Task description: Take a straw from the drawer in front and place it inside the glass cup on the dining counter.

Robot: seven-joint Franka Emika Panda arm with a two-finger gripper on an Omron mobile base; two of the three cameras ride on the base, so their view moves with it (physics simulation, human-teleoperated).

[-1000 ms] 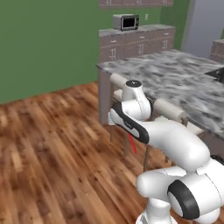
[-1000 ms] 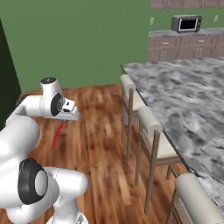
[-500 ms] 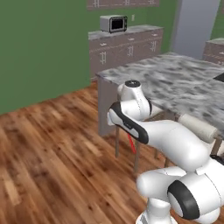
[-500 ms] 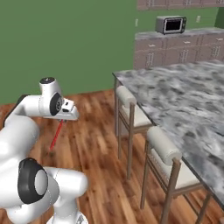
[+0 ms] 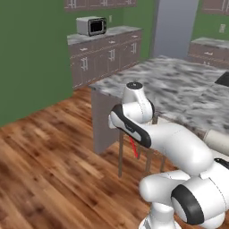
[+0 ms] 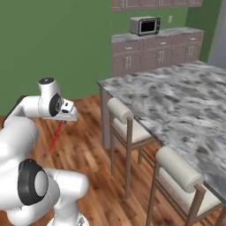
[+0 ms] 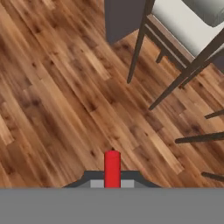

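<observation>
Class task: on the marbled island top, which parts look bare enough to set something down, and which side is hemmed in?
The dining counter looks bare across the corner and middle, bordered by its edges; any clear cup there cannot be made out. The side lined by two stools is crowded. The gripper, shut on the straw, hangs over open wooden floor.

No text, label, brand, number or sign can be read anywhere. The front of the microwave (image 5: 91,25) is too small and blurred for any marking to be made out, and the cabinet fronts (image 6: 154,56) are seen to be plain.
</observation>
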